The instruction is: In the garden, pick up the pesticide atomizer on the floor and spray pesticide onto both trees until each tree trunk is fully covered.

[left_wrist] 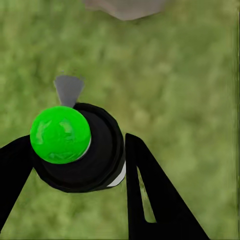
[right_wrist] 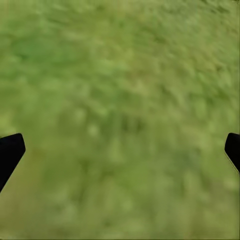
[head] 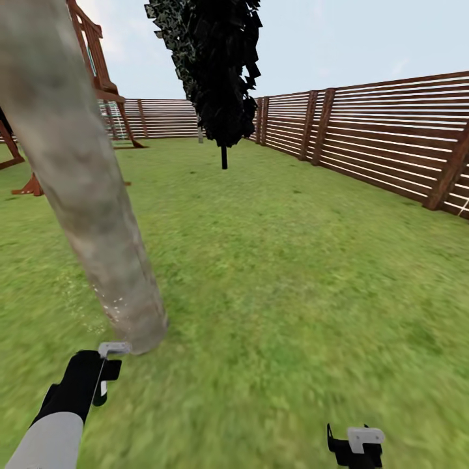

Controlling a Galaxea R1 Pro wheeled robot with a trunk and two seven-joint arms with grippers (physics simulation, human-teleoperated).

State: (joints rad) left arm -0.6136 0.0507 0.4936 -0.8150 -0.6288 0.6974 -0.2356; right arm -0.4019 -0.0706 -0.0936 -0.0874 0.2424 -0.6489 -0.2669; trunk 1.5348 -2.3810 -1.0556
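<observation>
- In the left wrist view the left gripper (left_wrist: 75, 165) is seen clamped on the pesticide atomizer (left_wrist: 75, 147); its green cap is hidden in the head view.
- The right gripper (right_wrist: 120, 150) is held apart over grass (right_wrist: 120, 75).
- White specks (head: 111, 303) are seen on the tree trunk (head: 71, 169); a slat fence (head: 378, 130) bounds the lawn.

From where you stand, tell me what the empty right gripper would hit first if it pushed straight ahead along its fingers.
The right gripper, jaws spread wide and empty, points straight at the blurry green grass floor. Nothing lies between, so it would likely meet the grass first, though the depth is unclear.
</observation>
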